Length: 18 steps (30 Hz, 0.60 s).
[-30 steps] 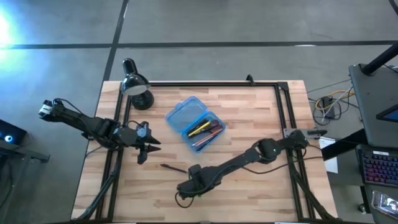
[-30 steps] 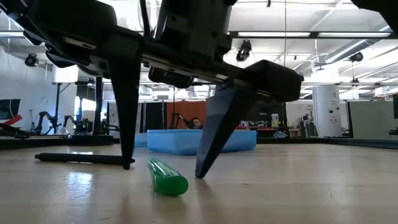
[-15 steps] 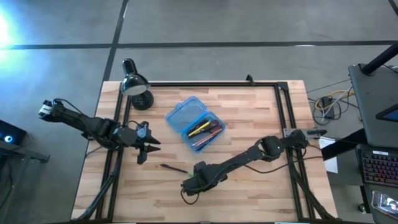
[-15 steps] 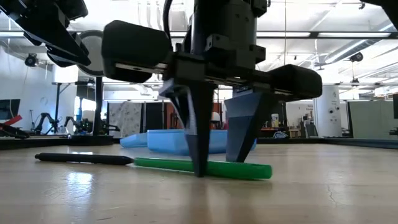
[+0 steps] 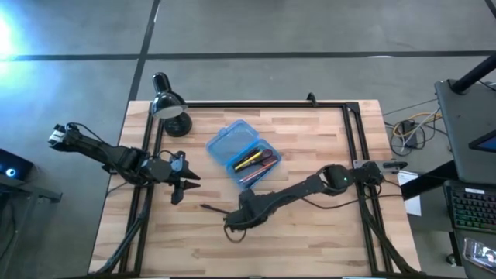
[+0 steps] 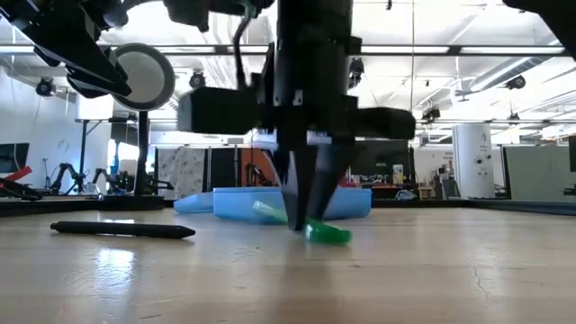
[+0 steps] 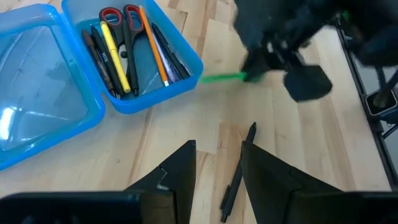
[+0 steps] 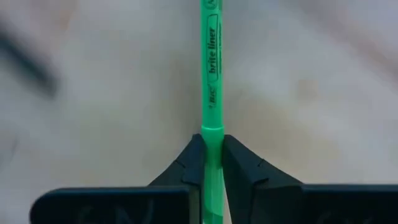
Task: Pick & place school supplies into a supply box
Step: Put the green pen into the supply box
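Two dark wedge-shaped right gripper (image 8: 211, 155) jaws clamp a slim glossy green highlighter (image 8: 211, 74); left gripper (image 7: 217, 168) jaws apart.

Evenly bright indoor light. Strong glare on the floor (image 5: 12, 35) past the bench's (image 5: 310, 147) left edge. Ceiling strip lights (image 6: 432, 49) glow. The right arm (image 7: 280, 31) appears motion-blurred; bench surface behind the green highlighter (image 8: 210, 81) is out of focus.

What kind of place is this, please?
Probably a robotics lab or workshop. The wooden butcher-block table stands on a bare concrete floor; the low view shows a large open hall with ceiling strip lights. The right gripper holds a green highlighter pen here.
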Available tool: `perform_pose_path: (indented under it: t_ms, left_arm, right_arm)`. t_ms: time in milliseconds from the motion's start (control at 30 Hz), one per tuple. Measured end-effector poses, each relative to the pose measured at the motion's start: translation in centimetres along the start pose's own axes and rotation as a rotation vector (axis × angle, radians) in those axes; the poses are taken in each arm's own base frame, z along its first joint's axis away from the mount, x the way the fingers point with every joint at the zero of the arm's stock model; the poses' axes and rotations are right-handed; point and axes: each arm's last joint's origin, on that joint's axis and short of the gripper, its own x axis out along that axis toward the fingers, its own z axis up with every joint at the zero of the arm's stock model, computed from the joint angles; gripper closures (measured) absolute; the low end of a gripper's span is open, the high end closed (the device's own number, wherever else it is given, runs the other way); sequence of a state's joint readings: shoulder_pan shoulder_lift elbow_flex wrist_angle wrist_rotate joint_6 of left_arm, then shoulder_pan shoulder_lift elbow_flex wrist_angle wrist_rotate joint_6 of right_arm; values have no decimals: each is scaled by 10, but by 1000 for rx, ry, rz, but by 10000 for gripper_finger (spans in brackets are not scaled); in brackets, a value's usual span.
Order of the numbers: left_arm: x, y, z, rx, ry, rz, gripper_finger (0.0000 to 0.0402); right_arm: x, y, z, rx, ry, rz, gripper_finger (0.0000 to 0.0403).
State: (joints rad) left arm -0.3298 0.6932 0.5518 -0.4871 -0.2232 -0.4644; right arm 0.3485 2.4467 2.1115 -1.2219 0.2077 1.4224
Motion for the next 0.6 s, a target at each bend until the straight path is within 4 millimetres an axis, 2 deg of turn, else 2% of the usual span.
perform_pose_path:
  t_ms: [67,200,267,333,400,467,533,600]
  left_arm:
    - [0,0,0,-12,-2,3,291]
    - [0,0,0,-29,-11,13,291]
    - [0,0,1,-34,-22,23,291]
    - [0,1,2,-44,-33,39,291]
    - [0,1,2,-64,-48,54,291]
    - [0,1,3,-90,-65,68,291]
    - [0,1,5,-121,-82,62,291]
    - [0,0,6,-156,-98,55,291]
  right_arm:
    - [-17,-5,7,59,-89,4,385]
    - [-77,-25,33,176,-218,113,386]
    - [-89,-36,47,191,-248,126,388]
    - [-90,-45,57,145,-257,105,388]
    - [-94,-55,67,2,-263,69,388]
    - [-101,-68,82,-236,-248,45,389]
    - [-93,-80,100,-484,-190,7,390]
    - [-71,-89,116,-712,-132,-57,395]
